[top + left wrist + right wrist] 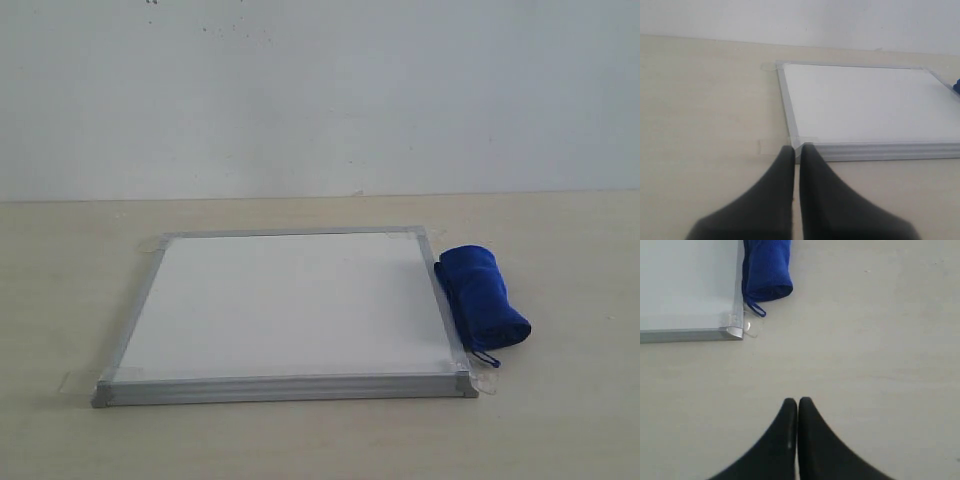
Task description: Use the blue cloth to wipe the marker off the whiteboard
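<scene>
Roll of blue cloth (481,296) lies along whiteboard (290,305) edge; left gripper (796,150), right gripper (798,401) closed.

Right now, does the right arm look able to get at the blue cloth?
Probably yes. Only bare table lies between the right gripper and the blue cloth, which lies beside the whiteboard with nothing on it. The fingers are shut, so they would need to open first.
</scene>
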`<state>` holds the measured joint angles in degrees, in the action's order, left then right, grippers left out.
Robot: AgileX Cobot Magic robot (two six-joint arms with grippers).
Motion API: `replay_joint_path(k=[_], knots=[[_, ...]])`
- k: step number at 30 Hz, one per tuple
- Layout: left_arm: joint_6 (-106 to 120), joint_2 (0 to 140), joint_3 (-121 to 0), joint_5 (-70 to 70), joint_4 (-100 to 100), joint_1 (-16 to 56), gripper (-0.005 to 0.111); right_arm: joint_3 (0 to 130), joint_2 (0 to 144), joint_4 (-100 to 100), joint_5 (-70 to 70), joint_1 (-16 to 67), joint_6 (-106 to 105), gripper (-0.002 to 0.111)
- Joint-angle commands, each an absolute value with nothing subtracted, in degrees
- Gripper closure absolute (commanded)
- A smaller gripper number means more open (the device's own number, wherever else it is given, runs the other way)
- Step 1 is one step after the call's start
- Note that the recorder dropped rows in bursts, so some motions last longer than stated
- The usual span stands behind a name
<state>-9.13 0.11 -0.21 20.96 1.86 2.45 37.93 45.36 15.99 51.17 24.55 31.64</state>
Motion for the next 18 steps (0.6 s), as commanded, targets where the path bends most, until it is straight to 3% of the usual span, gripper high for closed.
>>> replay_joint_path(k=[1, 9, 18], knots=[[-9.55, 0.00, 0.00, 20.58, 2.15, 2.26, 0.103, 37.90, 45.13, 16.63, 51.38, 24.70, 31.32, 0.108], [-9.55, 0.00, 0.00, 20.58, 2.15, 2.26, 0.103, 29.45, 39.70, 14.64, 28.52, 22.19, 31.32, 0.108], [-9.55, 0.00, 0.00, 20.58, 2.15, 2.26, 0.103, 14.99, 11.39, 13.88, 16.93, 13.20, 29.97, 0.108]])
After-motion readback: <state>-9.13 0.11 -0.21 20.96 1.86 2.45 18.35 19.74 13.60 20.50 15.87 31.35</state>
